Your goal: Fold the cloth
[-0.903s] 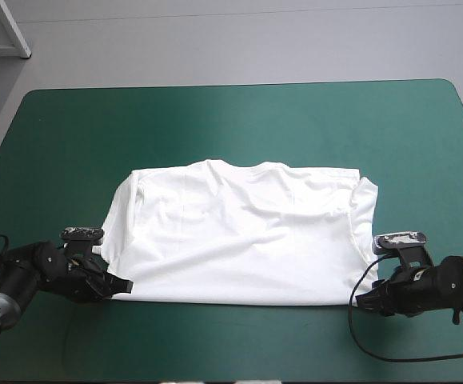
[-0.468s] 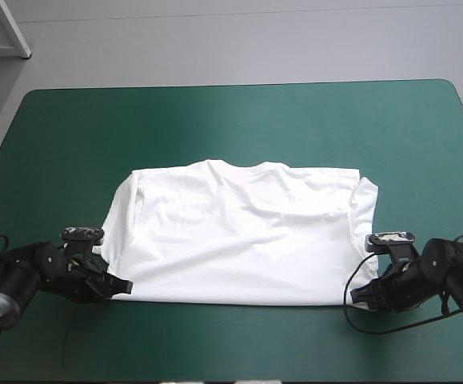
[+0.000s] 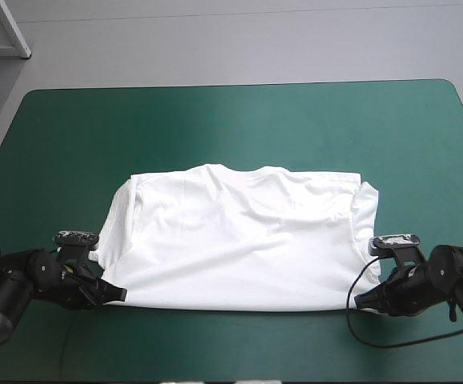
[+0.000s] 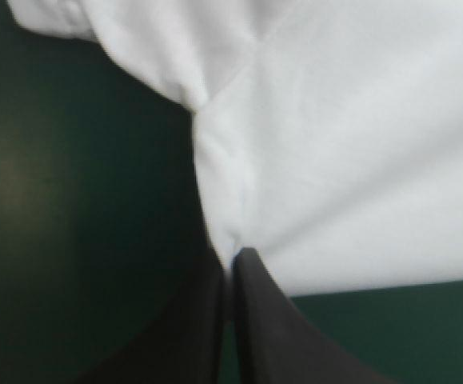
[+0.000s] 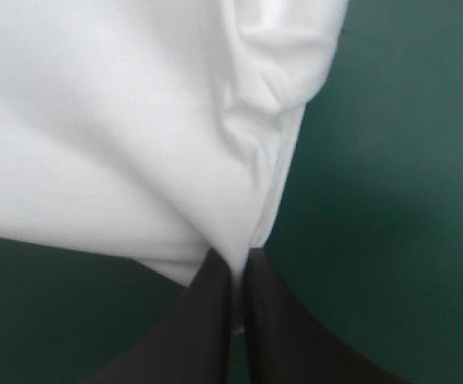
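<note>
The white T-shirt [image 3: 239,236] lies folded flat across the middle of the teal-green table, collar side toward the far edge. At its near left corner my left gripper [image 3: 117,294] is shut on the T-shirt; in the left wrist view the cloth [image 4: 335,136] runs into the tip of the black fingers [image 4: 251,320]. My right gripper [image 3: 362,301] is shut on the T-shirt at the near right corner, and the right wrist view shows the cloth [image 5: 135,144] pinched and bunched into a crease between the fingers [image 5: 207,320].
Bare teal-green cover [image 3: 239,128] stretches beyond the shirt to the far edge and on both sides. A narrow strip of cover [image 3: 239,344] lies between the shirt's near hem and the table's front edge.
Both grippers have drawn the near hem slightly toward the front edge. The left gripper slid only slightly back and to the left, and the shirt's surface looks no flatter than before.
</note>
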Motion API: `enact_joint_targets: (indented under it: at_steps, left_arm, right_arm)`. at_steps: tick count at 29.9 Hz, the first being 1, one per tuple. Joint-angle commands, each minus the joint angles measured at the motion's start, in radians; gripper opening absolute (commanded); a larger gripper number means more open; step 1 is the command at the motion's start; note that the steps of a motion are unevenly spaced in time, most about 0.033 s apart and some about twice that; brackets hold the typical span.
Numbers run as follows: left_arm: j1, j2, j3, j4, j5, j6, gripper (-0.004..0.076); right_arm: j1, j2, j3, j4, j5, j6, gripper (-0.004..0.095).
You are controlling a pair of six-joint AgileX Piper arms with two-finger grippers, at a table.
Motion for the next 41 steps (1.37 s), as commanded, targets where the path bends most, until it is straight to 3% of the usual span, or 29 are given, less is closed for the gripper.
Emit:
enact_joint_targets:
  at_steps: [1,5,10,15,27,41]
  left_arm:
    - [-0.001,-0.093,-0.02,0.063,0.066,-0.047,0.0019]
    - [-0.001,-0.181,-0.02,0.088,0.116,-0.072,0.0019]
    - [-0.001,-0.202,-0.029,0.092,0.19,-0.064,0.0019]
    - [-0.003,-0.201,-0.129,0.092,0.171,-0.048,0.0019]
    - [-0.003,0.013,-0.434,0.079,0.05,-0.028,0.0019]
    - [-0.003,0.331,-0.534,0.011,-0.199,-0.019,0.0019]
  right_arm:
    - [-0.007,-0.128,-0.018,-0.091,0.078,0.038,-0.0013]
    - [-0.007,-0.231,-0.018,-0.118,0.144,0.072,-0.0018]
    - [-0.007,-0.303,-0.047,-0.095,0.149,0.074,-0.0017]
    - [-0.007,-0.319,-0.148,-0.088,0.134,0.07,-0.0018]
    - [-0.007,-0.209,-0.282,-0.08,-0.08,0.028,-0.0018]
    - [-0.007,0.158,-0.373,-0.001,-0.398,-0.073,-0.0018]
